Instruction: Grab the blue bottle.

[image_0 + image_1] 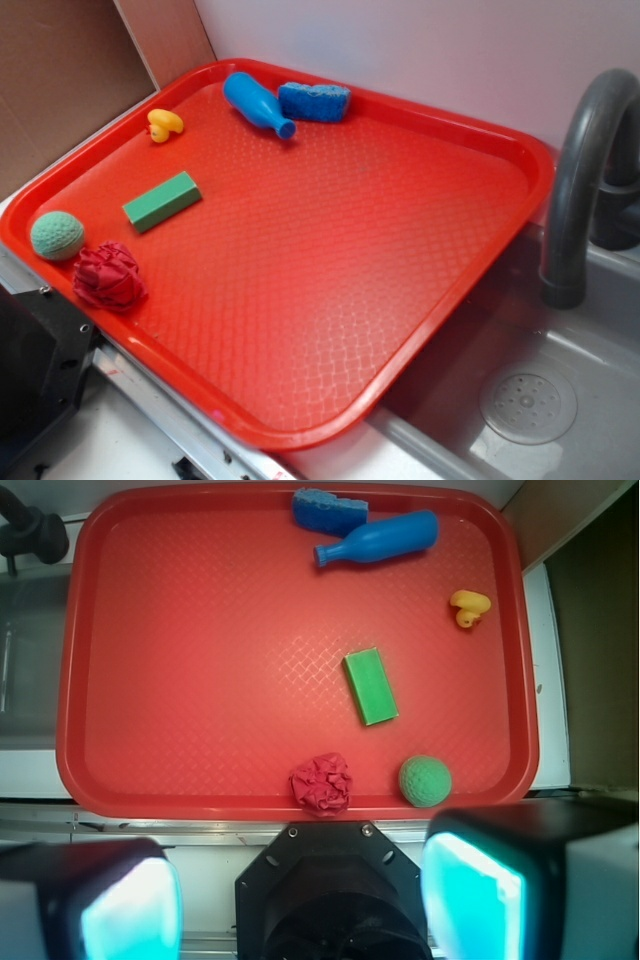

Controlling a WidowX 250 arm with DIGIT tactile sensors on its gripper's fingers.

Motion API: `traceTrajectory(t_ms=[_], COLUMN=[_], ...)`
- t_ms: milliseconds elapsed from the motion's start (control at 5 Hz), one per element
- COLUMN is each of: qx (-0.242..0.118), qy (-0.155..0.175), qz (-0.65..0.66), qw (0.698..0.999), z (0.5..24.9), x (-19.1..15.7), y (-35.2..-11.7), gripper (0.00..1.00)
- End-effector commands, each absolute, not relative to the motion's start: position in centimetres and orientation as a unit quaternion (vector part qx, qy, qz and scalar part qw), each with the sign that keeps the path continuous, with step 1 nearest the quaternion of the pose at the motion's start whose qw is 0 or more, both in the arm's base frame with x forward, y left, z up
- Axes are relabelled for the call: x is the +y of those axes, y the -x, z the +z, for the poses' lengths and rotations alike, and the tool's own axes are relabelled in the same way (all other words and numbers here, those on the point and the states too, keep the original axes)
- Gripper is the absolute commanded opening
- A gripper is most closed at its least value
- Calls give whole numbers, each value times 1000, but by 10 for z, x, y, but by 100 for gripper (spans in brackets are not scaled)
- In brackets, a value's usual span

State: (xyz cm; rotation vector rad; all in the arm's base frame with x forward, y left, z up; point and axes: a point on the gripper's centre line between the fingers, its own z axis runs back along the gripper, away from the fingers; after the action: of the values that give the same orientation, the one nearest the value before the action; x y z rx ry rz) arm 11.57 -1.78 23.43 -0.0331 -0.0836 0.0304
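Note:
The blue bottle (257, 103) lies on its side at the far edge of the red tray (330, 400), neck pointing toward the tray's middle. In the wrist view the bottle (385, 538) lies near the top, neck to the left. A rough blue sponge (314, 101) lies right beside it, also in the wrist view (329, 510). My gripper (300, 905) is open and empty, high above the robot base, off the tray's near edge and far from the bottle. Its fingers (470, 900) show cyan pads. The gripper is out of the exterior view.
On the tray are a yellow duck (164, 125), a green block (162, 201), a green ball (57, 236) and a red crumpled ball (108, 276). A grey sink (540, 400) with a curved faucet (580, 180) sits right of the tray. The black robot base (330, 880) is below the gripper.

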Motion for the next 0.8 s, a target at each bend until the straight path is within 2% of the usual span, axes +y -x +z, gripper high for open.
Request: traceTrajectory(t_ms=[0, 200, 400, 600], qx=[-42, -72, -80, -111], qy=[17, 52, 61, 50], qz=[15, 140, 262, 378], qw=[999, 986, 960, 918], z=[234, 222, 205, 181], x=[-18, -3, 12, 29], y=[-116, -131, -153, -183], gripper=[100, 100, 100, 100])
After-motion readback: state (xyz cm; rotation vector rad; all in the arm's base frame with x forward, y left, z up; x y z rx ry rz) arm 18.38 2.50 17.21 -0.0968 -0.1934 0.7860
